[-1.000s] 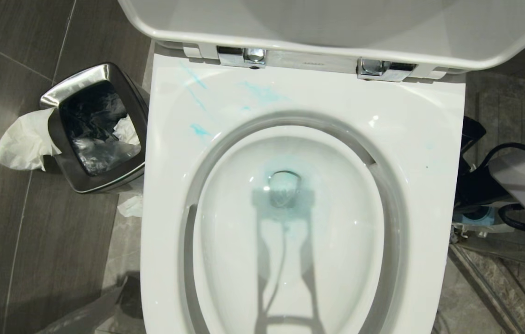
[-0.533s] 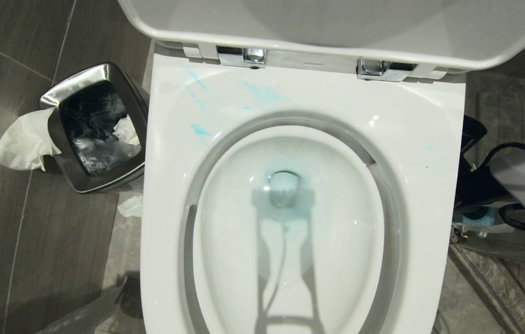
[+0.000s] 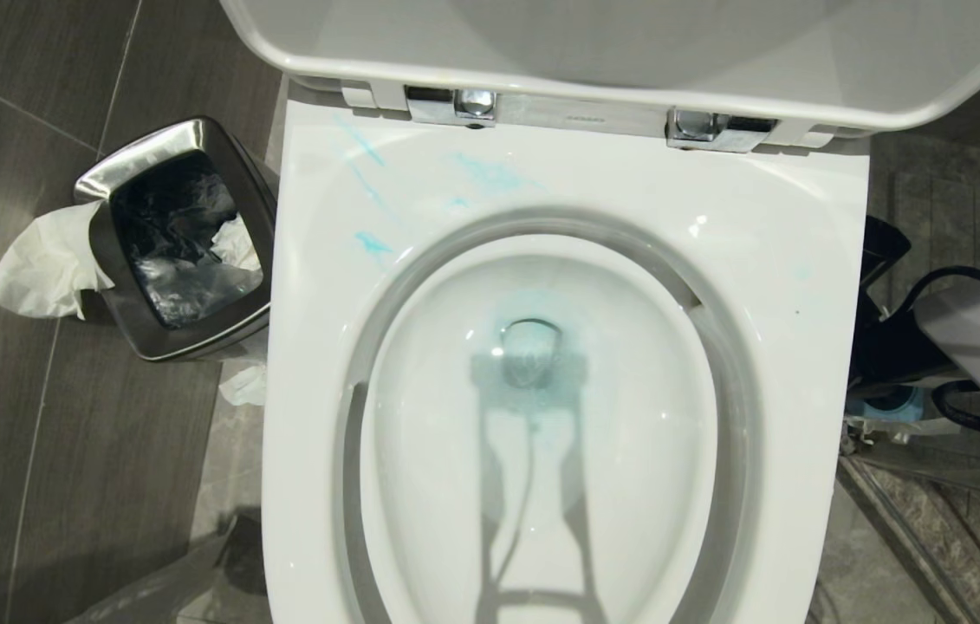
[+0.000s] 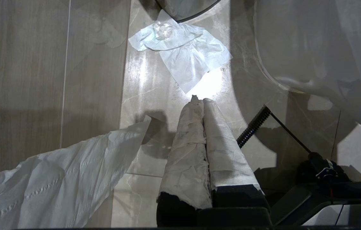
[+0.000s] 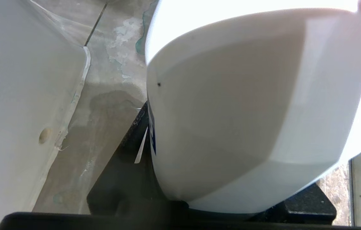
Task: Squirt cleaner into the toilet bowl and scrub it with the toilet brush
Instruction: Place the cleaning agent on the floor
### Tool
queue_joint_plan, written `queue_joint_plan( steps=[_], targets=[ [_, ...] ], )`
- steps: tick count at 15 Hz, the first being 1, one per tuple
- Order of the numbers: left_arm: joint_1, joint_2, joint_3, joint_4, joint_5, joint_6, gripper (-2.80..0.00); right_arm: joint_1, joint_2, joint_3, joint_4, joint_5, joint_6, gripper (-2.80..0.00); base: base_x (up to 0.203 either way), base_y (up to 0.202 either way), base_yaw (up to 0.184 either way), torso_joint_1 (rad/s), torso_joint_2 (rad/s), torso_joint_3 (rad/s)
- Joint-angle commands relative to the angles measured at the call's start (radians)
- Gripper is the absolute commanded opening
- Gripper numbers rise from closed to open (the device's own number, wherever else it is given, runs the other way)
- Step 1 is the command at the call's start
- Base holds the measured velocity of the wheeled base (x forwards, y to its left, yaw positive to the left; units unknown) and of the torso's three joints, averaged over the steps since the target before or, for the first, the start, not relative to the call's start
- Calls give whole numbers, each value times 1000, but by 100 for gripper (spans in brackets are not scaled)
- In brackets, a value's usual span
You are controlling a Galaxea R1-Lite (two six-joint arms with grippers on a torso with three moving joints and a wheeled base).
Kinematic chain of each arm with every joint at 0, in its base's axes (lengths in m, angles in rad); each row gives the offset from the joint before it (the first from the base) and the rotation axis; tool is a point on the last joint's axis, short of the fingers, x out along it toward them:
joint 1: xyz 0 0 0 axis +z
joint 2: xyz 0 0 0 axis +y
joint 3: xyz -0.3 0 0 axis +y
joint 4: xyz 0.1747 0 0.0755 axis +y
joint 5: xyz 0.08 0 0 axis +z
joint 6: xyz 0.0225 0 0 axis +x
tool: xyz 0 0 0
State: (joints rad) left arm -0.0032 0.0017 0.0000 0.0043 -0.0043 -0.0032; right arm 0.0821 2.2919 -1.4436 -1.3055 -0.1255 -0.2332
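Beside the bowl (image 3: 801, 260), already streaked with cleaner (image 3: 490, 173), the right gripper (image 5: 231, 204) grips a white bottle (image 5: 237, 111), probably for squirting; left gripper (image 4: 201, 105) closed, empty.

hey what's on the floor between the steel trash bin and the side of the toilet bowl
In the head view, a crumpled white tissue lies on the tile in the narrow gap between the steel bin and the toilet bowl.

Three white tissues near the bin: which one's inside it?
The small crumpled tissue on the black liner by the bin's toilet-side rim. The large tissue is outside; the third lies on the floor.
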Motion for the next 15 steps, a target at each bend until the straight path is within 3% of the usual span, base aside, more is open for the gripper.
queue_joint_plan(
  steps=[1, 12, 13, 15],
  targets=[
    [0, 0, 2, 0, 0, 0, -280, 1, 0, -1, -8, -3, -2, -280, 0, 0, 0, 0, 0, 0],
    [0, 0, 2, 0, 0, 0, -280, -1, 31, -70, -8, -5, -6, -280, 0, 0, 0, 0, 0, 0],
    [0, 1, 2, 0, 0, 0, -280, -1, 31, -72, -8, -5, -5, 0, 0, 0, 0, 0, 0, 0],
    [0, 0, 2, 0, 0, 0, -280, -1, 30, -67, -7, -6, -5, 0, 0, 0, 0, 0, 0, 0]
  ],
)
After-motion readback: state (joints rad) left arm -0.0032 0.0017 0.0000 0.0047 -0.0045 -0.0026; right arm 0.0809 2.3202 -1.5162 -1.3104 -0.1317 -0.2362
